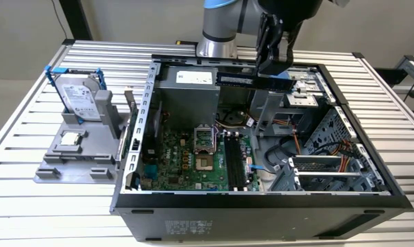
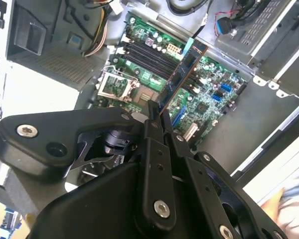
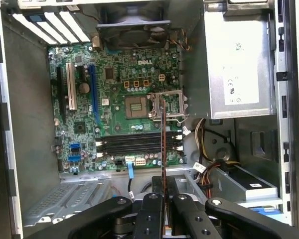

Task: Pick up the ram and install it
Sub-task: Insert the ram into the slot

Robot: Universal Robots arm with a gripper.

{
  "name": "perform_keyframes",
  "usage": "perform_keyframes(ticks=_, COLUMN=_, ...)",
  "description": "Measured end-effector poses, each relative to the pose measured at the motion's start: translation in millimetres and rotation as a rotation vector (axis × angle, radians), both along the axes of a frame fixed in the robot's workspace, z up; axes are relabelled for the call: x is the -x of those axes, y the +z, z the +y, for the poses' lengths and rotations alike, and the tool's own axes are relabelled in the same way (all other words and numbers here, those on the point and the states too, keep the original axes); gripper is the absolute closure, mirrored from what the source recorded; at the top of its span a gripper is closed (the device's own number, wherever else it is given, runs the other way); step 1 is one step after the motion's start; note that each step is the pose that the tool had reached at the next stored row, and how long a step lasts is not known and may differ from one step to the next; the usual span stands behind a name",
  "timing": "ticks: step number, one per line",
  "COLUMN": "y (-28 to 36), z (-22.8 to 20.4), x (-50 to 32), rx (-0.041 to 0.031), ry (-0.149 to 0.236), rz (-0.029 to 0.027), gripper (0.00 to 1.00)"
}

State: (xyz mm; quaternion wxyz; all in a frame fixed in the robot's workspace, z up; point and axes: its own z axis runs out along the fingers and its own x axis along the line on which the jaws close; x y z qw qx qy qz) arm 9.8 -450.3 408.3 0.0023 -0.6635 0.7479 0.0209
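The black gripper (image 1: 270,68) on the robot arm is hanging over the far side of the open black desktop computer case (image 1: 262,211). Its fingers are pinching the ram (image 1: 252,81), a long, thin blue-green circuit-board stick with a row of black chips. In the exterior view the stick is lying level in the air near the case's far wall, with about equal lengths sticking out to the exterior view's left and right of the fingers. It is sitting well apart from the pair of long black memory slots (image 1: 236,162) on the green motherboard (image 1: 186,164) below, so it is not seated. The square metal processor socket (image 1: 203,138) is showing just beside those slots. In the second wrist view the gripper (image 2: 157,113) is clamping the middle of the ram (image 2: 182,72), which is slanting away over the motherboard. In the first wrist view the ram (image 3: 163,134) is showing edge-on, a thin line rising from the closed fingers (image 3: 152,199) and crossing the slots (image 3: 134,144). Outside the case, on the slatted metal table (image 1: 28,108), a grey plastic stand (image 1: 76,159) is carrying an upright silver hard drive in a blue frame (image 1: 80,95) and a small square silver processor chip (image 1: 69,138).
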Motion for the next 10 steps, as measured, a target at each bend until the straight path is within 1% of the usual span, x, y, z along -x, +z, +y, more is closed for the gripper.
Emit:
perform_keyframes(ticks=6, y=0.0, z=0.0, x=0.0, rx=0.0, ry=-0.065, rz=0.0, gripper=1.0)
perform_keyframes(ticks=10, y=0.0, z=-0.7, x=0.1, rx=-0.0001, ry=-0.09, rz=0.0001, gripper=1.0)
